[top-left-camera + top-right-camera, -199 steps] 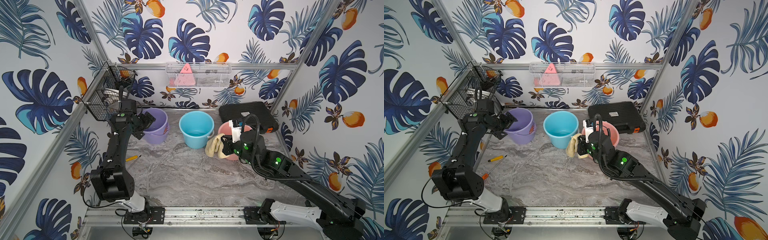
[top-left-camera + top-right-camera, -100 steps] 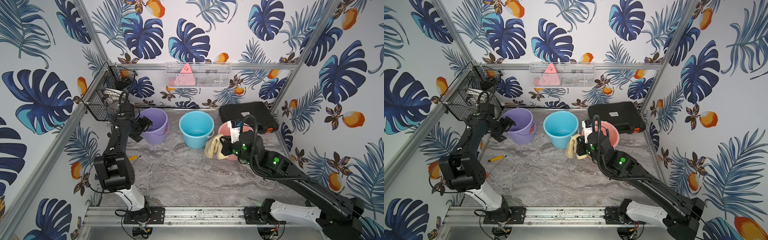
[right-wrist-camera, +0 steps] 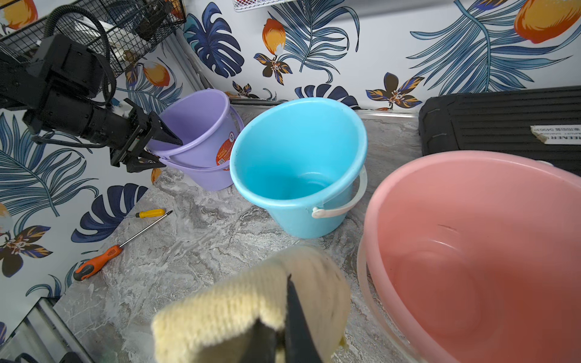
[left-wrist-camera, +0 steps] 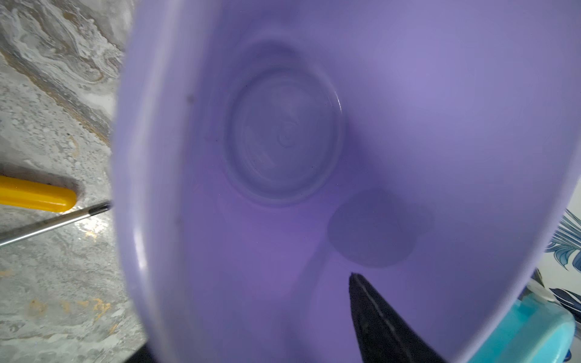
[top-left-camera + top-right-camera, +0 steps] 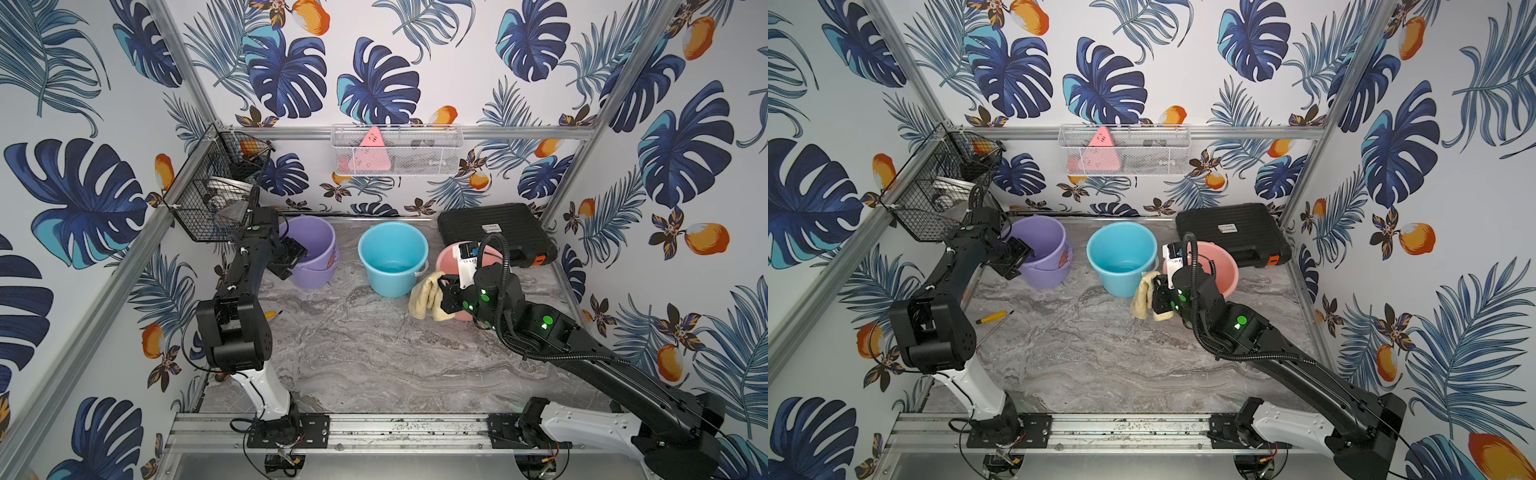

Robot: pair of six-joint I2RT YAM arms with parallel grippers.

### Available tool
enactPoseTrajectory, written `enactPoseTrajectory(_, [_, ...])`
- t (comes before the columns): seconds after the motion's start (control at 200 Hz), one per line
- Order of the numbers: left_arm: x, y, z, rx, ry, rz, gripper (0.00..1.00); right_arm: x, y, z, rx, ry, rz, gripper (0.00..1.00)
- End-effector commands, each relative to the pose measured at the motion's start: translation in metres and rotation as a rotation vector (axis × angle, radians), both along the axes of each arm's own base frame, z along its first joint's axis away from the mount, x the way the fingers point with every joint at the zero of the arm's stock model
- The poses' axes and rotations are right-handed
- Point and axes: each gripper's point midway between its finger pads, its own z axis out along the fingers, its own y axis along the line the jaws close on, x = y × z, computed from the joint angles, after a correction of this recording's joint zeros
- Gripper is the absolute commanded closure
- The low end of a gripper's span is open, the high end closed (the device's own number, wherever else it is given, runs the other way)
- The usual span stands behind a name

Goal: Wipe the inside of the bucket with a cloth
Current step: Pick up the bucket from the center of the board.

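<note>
Three buckets line the marble tabletop (image 5: 353, 357) as the right gripper (image 5: 439, 295), jaws clamped on the cloth (image 5: 424, 296), holds the bunched tan rag draped around them between the blue bucket (image 5: 392, 284) and pink bucket (image 3: 471, 220). Across the table, the left gripper (image 3: 169, 153) sets its parted jaws astride the purple bucket (image 3: 196, 171) rim, one finger inside.

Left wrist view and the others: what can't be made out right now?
Left claw: left wrist view shows one finger; the wall of the purple bucket all but hides the other.
Right claw: tips buried in the blurred cloth, right wrist view.
Pink bucket: cut off by that frame's edge.
Black case label: unreadably small in both top views.
</note>
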Motion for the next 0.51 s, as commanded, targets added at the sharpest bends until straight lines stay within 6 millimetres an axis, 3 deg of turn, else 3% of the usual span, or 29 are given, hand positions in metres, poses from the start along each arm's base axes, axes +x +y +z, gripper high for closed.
enactPoseTrajectory(0.0, [0.0031,0.0059,-0.0013,0.044,-0.007,-0.004,0.39,0.0019,0.0040,0.0047,0.031,-0.014,0.002,1.00])
enactPoseTrajectory(0.185, [0.0003,0.0085,-0.0027,0.080,0.018,-0.026,0.58,0.0016,0.0054,0.0026,0.033,-0.008,0.007,1.00])
enactPoseTrajectory(0.33, [-0.0019,0.0089,-0.0055,0.089,0.027,-0.034,0.65,0.0024,0.0073,0.0002,0.033,-0.002,0.010,1.00])
enactPoseTrajectory(0.5, [-0.0021,0.0042,-0.0100,0.077,0.033,-0.053,0.86,0.0030,0.0089,-0.0022,0.024,0.004,0.014,1.00])
